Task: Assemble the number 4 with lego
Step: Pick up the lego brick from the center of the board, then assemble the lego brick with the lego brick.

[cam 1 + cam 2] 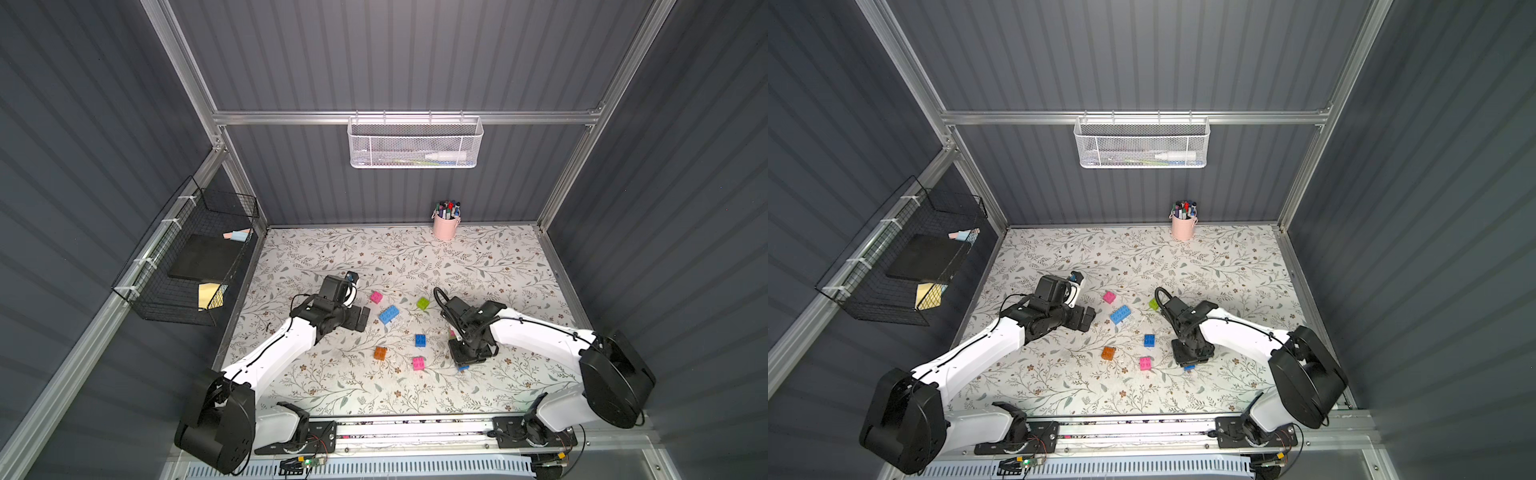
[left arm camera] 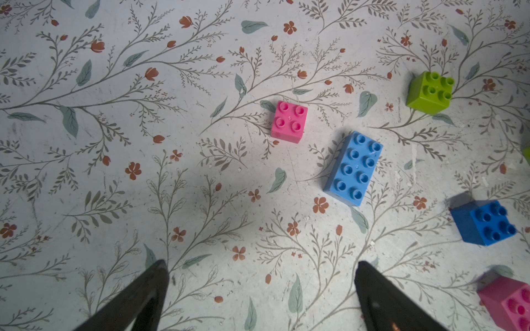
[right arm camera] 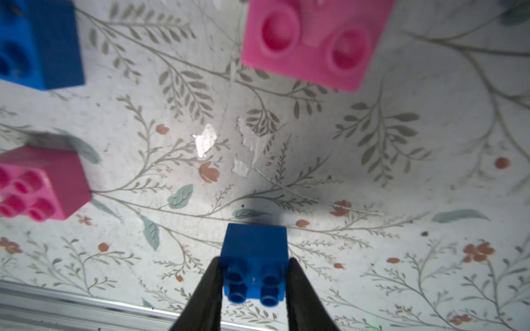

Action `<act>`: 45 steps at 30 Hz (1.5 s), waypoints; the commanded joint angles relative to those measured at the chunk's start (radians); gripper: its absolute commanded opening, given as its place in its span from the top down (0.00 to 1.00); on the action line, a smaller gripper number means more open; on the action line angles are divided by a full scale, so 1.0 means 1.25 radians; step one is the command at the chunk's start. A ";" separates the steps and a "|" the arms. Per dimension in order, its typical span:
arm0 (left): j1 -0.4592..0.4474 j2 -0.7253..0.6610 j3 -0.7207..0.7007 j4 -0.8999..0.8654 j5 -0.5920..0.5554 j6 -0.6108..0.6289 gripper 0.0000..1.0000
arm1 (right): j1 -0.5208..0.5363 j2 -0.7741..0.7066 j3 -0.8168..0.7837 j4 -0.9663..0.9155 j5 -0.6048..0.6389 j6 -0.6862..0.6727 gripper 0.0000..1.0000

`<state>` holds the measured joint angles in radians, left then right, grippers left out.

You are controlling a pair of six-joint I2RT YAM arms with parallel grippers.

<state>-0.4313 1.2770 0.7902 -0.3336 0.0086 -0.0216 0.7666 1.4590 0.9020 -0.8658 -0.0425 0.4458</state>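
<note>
The right end effector (image 3: 253, 265) is clamped on a small blue brick (image 3: 254, 249), one finger against each side, studs facing the wrist camera. It hangs low near the front of the floral surface (image 1: 498, 257), and I cannot tell whether the brick touches it. The left end effector (image 2: 262, 268) hovers with its fingers wide apart and nothing between them.

The rest of the lego lies loose between the two arms, most pieces apart from the others. A pink brick (image 1: 376, 296) and a long light-blue brick (image 1: 389, 314) are near the left end effector, with a lime green brick (image 1: 423, 303) toward the right arm. Closer to the front are a dark blue brick (image 1: 420, 340), an orange brick (image 1: 380, 353) and a second pink brick (image 1: 418, 363). A third pink brick (image 3: 315, 43) sits stacked on another lime green one near the right end effector, partly hidden by the arm in both top views.
</note>
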 commanded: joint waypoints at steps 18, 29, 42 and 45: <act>-0.072 0.031 0.026 0.008 0.015 -0.017 0.01 | -0.175 0.043 0.257 -0.202 0.014 -0.123 0.74; -0.080 0.032 0.022 0.007 -0.005 -0.014 0.01 | -0.181 0.154 0.302 -0.147 0.002 -0.118 0.76; -0.080 0.037 0.018 0.011 -0.015 -0.008 0.01 | -0.181 0.185 0.286 -0.099 -0.009 -0.069 0.76; -0.080 0.037 0.018 0.009 -0.017 -0.007 0.00 | -0.181 0.191 0.284 -0.096 -0.013 -0.066 0.76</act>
<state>-0.5240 1.3167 0.7921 -0.3313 0.0006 -0.0292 0.5407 1.6772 1.2583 -0.9844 -0.0483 0.3450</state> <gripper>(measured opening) 0.994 0.336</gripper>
